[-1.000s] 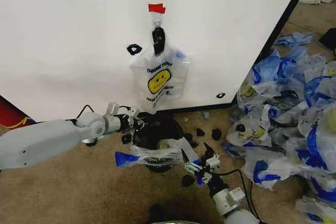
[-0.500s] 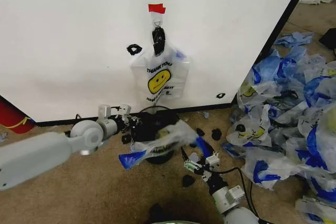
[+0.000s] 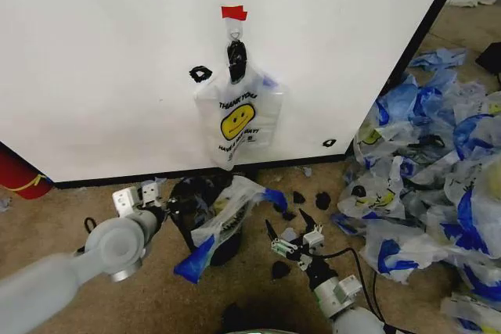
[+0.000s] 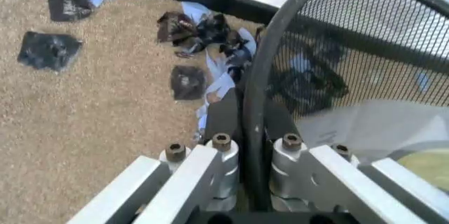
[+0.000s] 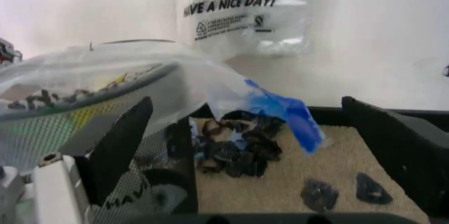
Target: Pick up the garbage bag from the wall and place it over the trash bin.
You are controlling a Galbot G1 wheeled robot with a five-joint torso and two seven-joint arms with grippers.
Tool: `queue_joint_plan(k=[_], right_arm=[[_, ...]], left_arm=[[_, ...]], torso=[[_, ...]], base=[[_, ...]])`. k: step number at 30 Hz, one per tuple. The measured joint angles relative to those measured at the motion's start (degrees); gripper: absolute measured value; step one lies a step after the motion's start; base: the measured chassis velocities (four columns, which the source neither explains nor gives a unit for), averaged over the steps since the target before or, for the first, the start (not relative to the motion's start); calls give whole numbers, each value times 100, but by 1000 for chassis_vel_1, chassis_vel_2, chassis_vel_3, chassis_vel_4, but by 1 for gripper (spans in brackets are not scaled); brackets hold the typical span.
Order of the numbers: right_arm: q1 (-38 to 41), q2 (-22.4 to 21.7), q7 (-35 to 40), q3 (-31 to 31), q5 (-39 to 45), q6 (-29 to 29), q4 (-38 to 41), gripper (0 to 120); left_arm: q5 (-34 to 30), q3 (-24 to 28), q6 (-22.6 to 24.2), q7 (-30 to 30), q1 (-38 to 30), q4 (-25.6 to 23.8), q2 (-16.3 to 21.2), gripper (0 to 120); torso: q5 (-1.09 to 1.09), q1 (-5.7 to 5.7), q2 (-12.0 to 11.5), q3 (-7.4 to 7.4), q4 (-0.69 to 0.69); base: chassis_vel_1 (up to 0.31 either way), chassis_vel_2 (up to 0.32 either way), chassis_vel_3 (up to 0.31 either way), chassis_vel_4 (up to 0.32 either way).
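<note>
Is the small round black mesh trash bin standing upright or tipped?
Tipped. The small round black mesh trash bin leans sideways, its rim clamped by the left gripper, a translucent smiley bag draped partly over it.

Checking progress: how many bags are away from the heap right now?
2. The hung bag is on the wall's hook; the second bag lies partly over the bin, whose rim the left gripper clamps. The right gripper is open nearby. Others may be hidden.

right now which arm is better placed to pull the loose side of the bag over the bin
Right, probably. The right claw is open and free, just beside the bag's loose blue handle. The left claw is shut on the bin rim, apparently holding the tilted bin, so it should not let go.
</note>
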Motion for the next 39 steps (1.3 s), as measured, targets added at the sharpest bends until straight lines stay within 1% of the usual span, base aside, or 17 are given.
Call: queue_joint_plan(k=[2, 4, 6, 9, 10, 12, 14, 15, 16, 20, 23, 26, 28, 30, 32, 39], right_arm=[[-18, 0, 11, 25, -4, -13, 15, 99], [-16, 1, 29, 74, -2, -50, 48, 99], [-14, 1, 33, 87, 0, -56, 53, 99], [-9, -18, 43, 157, 13, -69, 69, 99], [-32, -26, 46, 204, 14, -70, 74, 99], [-54, -31, 50, 232, 12, -70, 78, 99], [-98, -35, 61, 278, 9, -70, 84, 99], [-117, -32, 68, 313, 1, -70, 84, 99], [-121, -29, 71, 328, -3, -70, 85, 99], [-150, -16, 81, 386, -25, -68, 86, 99], [-181, -16, 102, 435, -46, -67, 94, 99], [-181, -17, 117, 446, -48, -68, 99, 99], [-177, -17, 120, 446, -48, -68, 99, 99], [-164, -19, 126, 448, -48, -75, 100, 99], [-157, -27, 129, 447, -45, -84, 106, 99], [-146, -18, 157, 436, -29, -136, 125, 99]], left_arm=[[7, -57, -97, -148, 12, -32, -137, 2], [0, -120, -224, -393, 16, -134, -352, 2], [-1, -131, -256, -464, 19, -170, -406, 2], [-60, -143, -367, -864, 42, -353, -619, 2], [-77, -120, -402, -1056, 56, -434, -720, 2], [-72, -97, -418, -1141, 59, -462, -767, 2], [6, -36, -473, -1318, 64, -491, -874, 2], [104, 17, -541, -1527, 68, -500, -988, 2], [161, 40, -584, -1616, 74, -501, -1049, 2], [402, 116, -716, -1705, 98, -480, -1200, 2], [875, 213, -892, -1723, 152, -348, -1319, 2], [1195, 246, -1017, -1786, 273, -275, -1439, 2], [1250, 245, -1031, -1793, 295, -265, -1461, 2], [1529, 234, -1073, -1797, 382, -189, -1533, 2], [1666, 217, -1085, -1798, 448, -140, -1563, 2], [1914, 109, -1056, -1924, 662, -13, -1688, 2]], torso=[[4, 0, 0, 0, -2], [2, 0, 0, 0, -2], [3, 0, 0, 0, -2], [3, 0, 0, 0, 0], [2, 0, 0, 0, 0], [3, 0, 0, 0, 0], [2, 0, 0, 0, -1], [2, 0, 0, 0, -1], [3, 0, 0, 1, 0], [3, 1, 0, 1, 0], [3, 1, 0, 1, 0], [2, 1, 0, 1, 0], [2, 1, 0, 1, 0], [2, 1, 0, 1, 0], [2, 1, 0, 1, 0], [1, 1, 0, 1, 0]], base=[[0, 0, 0, 0], [0, 0, 0, 0], [0, 0, 0, 0], [0, 0, 0, 0], [0, 0, 0, 0], [0, 0, 0, 0], [0, 0, 0, 0], [0, 0, 0, 0], [0, 0, 0, 0], [0, 0, 0, 0], [0, 0, 0, 0], [0, 0, 0, 0], [0, 0, 0, 0], [0, 0, 0, 0], [0, 0, 0, 0], [0, 0, 0, 0]])
